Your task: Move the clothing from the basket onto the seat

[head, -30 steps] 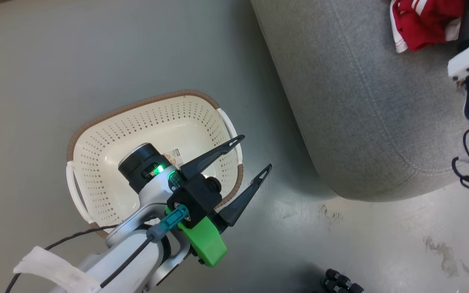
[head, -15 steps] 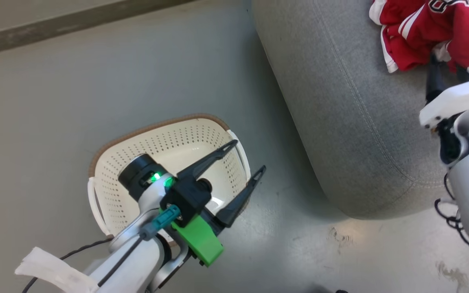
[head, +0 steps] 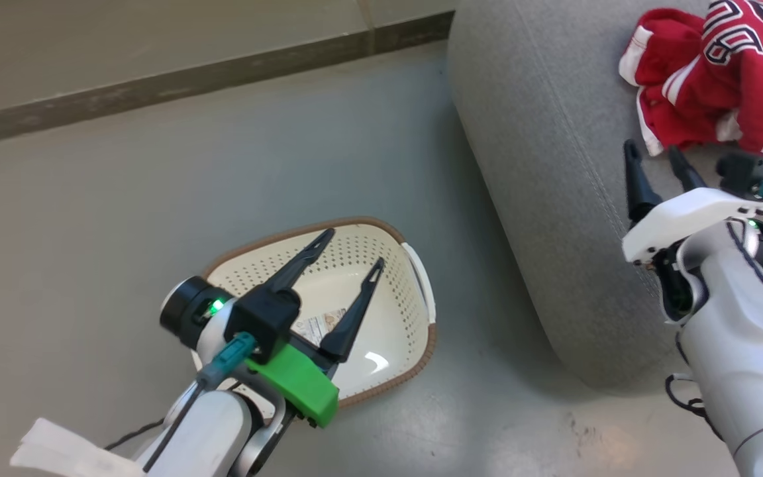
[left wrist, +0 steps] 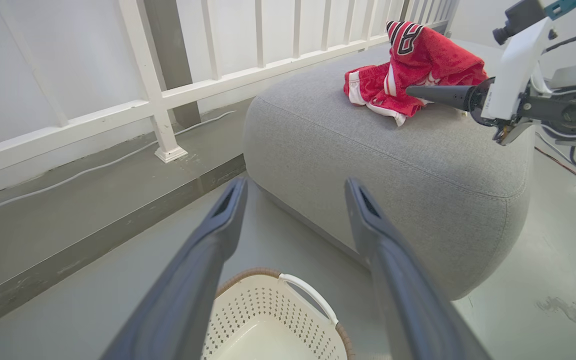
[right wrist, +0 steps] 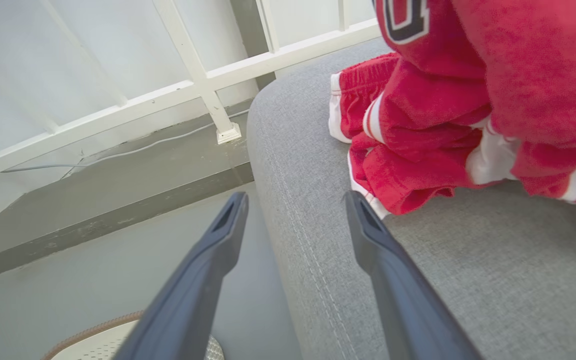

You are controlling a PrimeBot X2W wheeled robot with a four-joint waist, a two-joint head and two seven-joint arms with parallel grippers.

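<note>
- The right pincer [head: 652, 147] has been drawn back from the red sports clothing [head: 719, 86], its prongs apart and empty.
- The left pincer [head: 354, 246] is held apart above the cream basket [head: 396, 281].
- The clothing is heaped on the grey seat [head: 554, 165].

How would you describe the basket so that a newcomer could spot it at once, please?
Find the grey seat; on the floor beside its rounded corner stands the basket. Unlike the red clothing on the seat, it is cream perforated plastic with a brown rim and a white handle.
</note>
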